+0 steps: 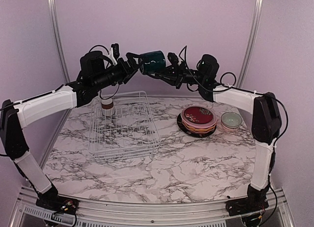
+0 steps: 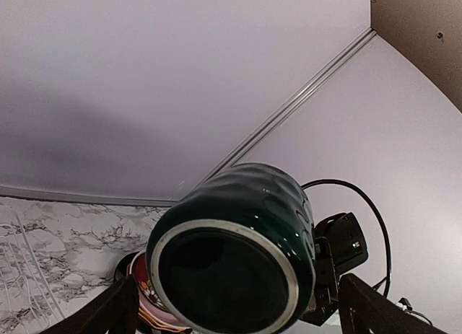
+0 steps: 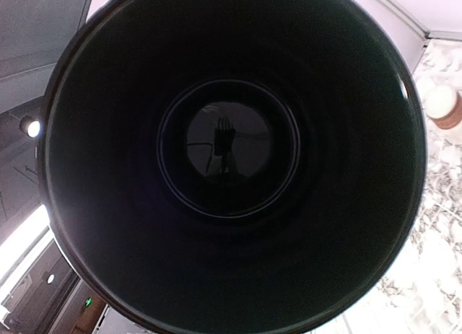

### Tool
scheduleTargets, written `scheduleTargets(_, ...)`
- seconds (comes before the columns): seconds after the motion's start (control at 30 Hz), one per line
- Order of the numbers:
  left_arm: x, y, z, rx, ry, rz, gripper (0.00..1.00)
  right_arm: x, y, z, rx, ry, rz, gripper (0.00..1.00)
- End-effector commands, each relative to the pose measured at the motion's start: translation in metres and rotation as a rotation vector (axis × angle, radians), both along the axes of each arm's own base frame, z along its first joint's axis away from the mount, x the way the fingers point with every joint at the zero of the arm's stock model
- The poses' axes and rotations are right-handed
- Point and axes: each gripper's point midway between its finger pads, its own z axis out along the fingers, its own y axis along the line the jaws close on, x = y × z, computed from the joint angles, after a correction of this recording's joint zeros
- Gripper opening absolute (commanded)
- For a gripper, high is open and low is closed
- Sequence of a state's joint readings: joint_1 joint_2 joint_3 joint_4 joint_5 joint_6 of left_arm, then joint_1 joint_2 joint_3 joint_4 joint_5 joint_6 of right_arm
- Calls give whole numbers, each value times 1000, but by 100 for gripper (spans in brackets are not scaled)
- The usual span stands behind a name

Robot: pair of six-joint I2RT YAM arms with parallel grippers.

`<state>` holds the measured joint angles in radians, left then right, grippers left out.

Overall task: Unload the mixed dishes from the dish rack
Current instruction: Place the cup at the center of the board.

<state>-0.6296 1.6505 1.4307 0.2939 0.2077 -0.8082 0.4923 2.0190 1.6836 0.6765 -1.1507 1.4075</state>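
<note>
The dark green mug (image 1: pixel 152 62) is being held aloft behind the dish rack (image 1: pixel 122 126), clamped by the right end effector (image 1: pixel 167 68). The left end effector (image 1: pixel 133 66) is being kept apart, clear of it. A handover is judged to be under way. Next, lowering onto the desk (image 1: pixel 196 163) is being called for.

Dark green mug (image 1: pixel 153 62): glossy, dimpled wall, pale ring round the base. It is being held aloft on its side at the right gripper (image 1: pixel 166 70). Its base is being presented to the left gripper (image 1: pixel 133 66), whose fingers are being kept spread on either side, apart from it.

Dish rack (image 1: pixel 125 134): white wire basket, being left flat well below the left gripper.

White-and-brown cup (image 1: pixel 107 107): being kept upright in the rack's far corner, under the left gripper.

Plates (image 1: pixel 197 120): being kept stacked below the right gripper, floral red on top, black at the bottom.

Pale green bowl (image 1: pixel 231 120): upright, just beside the stack, away from the rack.
</note>
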Motion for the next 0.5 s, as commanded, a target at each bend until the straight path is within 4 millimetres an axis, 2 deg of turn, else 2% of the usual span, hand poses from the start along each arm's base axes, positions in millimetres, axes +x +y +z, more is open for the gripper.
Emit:
scheduleTargets(0.0,-3,21,19,19,-54,47,99,11,-39,36,16,-112,-117,0)
scheduleTargets(0.13,1,29,14,47,-45,74,99,14,-56,33,-39,-130,-158,0)
scheduleTargets(0.2,3,33,11,62,-41,91,99,18,-66,20,-122,-142,-199,0)
scheduleTargets(0.23,5,35,9,72,-39,100,99,18,-71,21,-143,-158,-222,0)
scheduleTargets(0.3,7,40,6,95,-35,118,99,18,-83,-1,-259,-153,-261,0)
scheduleTargets(0.47,12,48,-2,133,-22,146,99,9,-112,-31,-492,-200,-369,0)
